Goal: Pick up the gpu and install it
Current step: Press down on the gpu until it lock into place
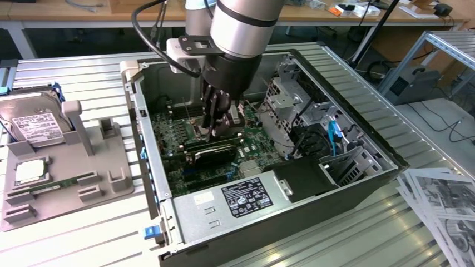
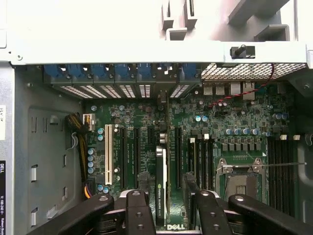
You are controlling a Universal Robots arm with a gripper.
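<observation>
The gpu [image 2: 162, 186] is a thin dark card standing on edge in a slot of the green motherboard [image 2: 234, 122], inside the open computer case [image 1: 356, 183]. From the exterior view it appears as a dark strip [image 1: 211, 151] directly below the arm. My gripper [image 1: 221, 129] reaches down into the case over the card. Its black fingers [image 2: 138, 213] stand on either side of the card's upper edge, with board visible in the gaps. The gripper [image 2: 168, 208] is open and nothing hangs from it.
A grey fixture [image 1: 67, 167] at the exterior view's left holds a hard drive [image 1: 31, 122] and a chip. A silver power supply [image 1: 237, 203] fills the case's near end, and drive cages [image 1: 293, 94] line its right. Papers [image 1: 441, 206] lie at the lower right.
</observation>
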